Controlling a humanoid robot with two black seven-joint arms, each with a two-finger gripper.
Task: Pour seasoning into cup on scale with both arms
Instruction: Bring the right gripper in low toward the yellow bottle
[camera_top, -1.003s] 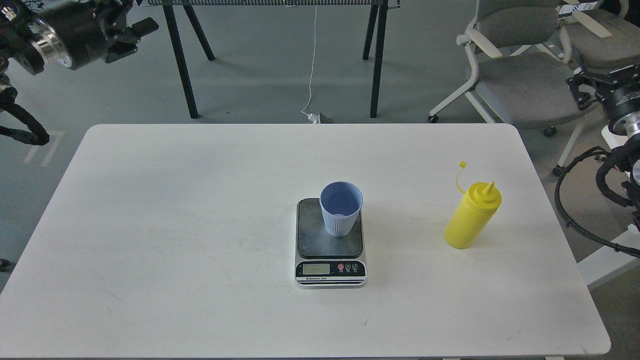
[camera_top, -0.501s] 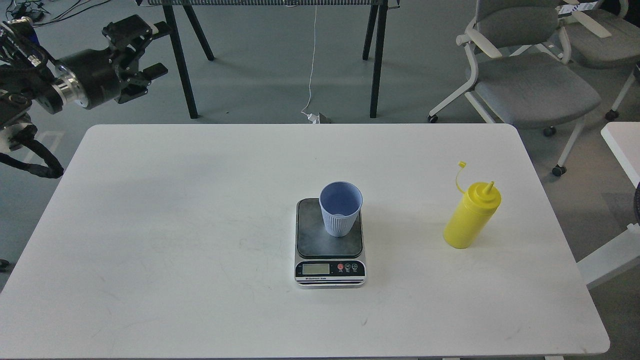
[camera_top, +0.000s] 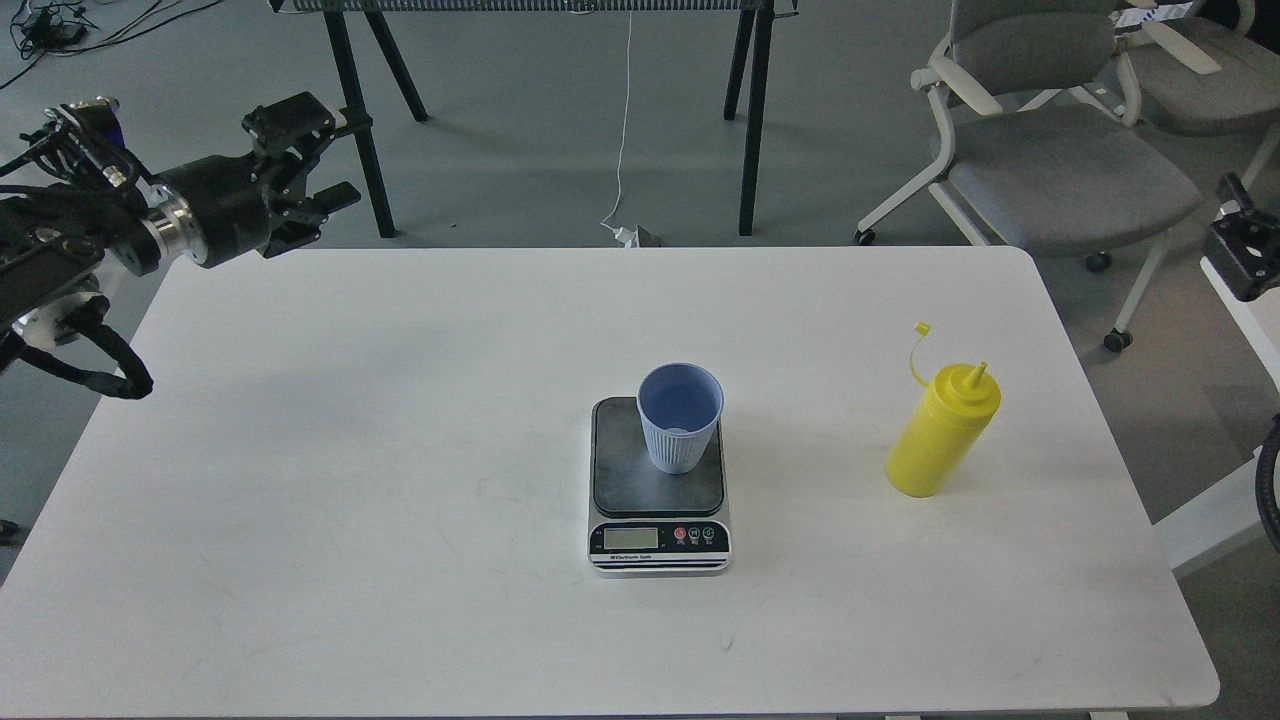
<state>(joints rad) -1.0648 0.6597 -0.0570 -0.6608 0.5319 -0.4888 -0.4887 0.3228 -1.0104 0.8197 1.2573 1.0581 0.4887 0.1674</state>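
The light blue ribbed cup (camera_top: 680, 428) stands upright on the dark platform of the small scale (camera_top: 658, 536) at the middle of the white table (camera_top: 400, 480). The yellow squeeze bottle (camera_top: 941, 434) stands upright on the table's right side, its nozzle uncapped and the tethered cap hanging off to the upper left. My left gripper (camera_top: 325, 155) hovers open and empty over the table's far left corner, far from the cup. My right gripper (camera_top: 1243, 250) shows only partly at the right edge, beyond the table and above the bottle's level. I cannot tell how its fingers stand.
Grey office chairs (camera_top: 1060, 170) stand behind the table's far right corner. Black trestle legs (camera_top: 755, 120) and a white cable (camera_top: 625, 130) are on the floor behind the table. A white surface (camera_top: 1215, 520) sits to the right of the table.
My left arm has come down and to the right, toward the table's far left corner. My right arm had almost left the view and now shows more at the right edge.
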